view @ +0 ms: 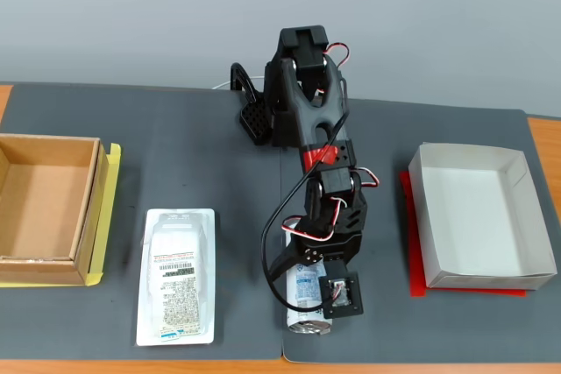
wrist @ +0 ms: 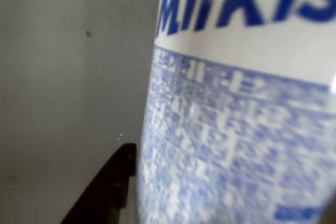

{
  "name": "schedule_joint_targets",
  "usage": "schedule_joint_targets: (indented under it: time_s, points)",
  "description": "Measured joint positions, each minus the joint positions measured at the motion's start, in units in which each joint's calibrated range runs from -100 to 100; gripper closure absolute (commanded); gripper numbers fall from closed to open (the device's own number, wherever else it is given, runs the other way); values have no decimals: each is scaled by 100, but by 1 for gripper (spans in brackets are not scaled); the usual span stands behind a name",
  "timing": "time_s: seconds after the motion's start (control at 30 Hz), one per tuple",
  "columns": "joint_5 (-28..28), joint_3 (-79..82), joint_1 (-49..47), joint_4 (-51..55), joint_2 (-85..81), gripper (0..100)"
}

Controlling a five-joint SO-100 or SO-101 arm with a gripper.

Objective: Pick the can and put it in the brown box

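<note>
Reaching down near the front edge of the table in the fixed view, the black gripper (view: 308,297) sits over the can (view: 306,289), which lies on its side on the dark grey mat (view: 202,164) with one silver end facing the camera. The arm's wrist and its small camera block cover much of the can, so only a strip of white and light-blue print and the metal end show. Whether the jaws are clamped on the can or merely around it cannot be told from either view.

In the wrist view, the can (wrist: 236,129) fills the right side of the picture, very close and blurred, with the blue word "Milkis" across the top and dense light-blue small print below. One dark finger (wrist: 107,187) rises from the bottom edge just beside the can's left side; contact is unclear.

To the left of the can in the fixed view, apart from it, lies a flat white blister pack (view: 176,275) with a barcode label. Farther left, at the mat's edge, sits the brown box (view: 92,208), open, shallow and empty, resting on a yellow sheet (view: 111,183). The blister pack lies between can and box. To the right stands a white shallow box (view: 482,157) over a red sheet (view: 419,282).
</note>
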Motion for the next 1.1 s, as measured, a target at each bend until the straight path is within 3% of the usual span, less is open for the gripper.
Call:
schedule_joint_targets:
  time_s: [0.43, 0.83, 1.1]
  points:
    - [0, 0, 15, -311, 186, 59]
    - [5, 0, 30, -303, 178, 88]
    - [5, 0, 59, -294, 169, 91]
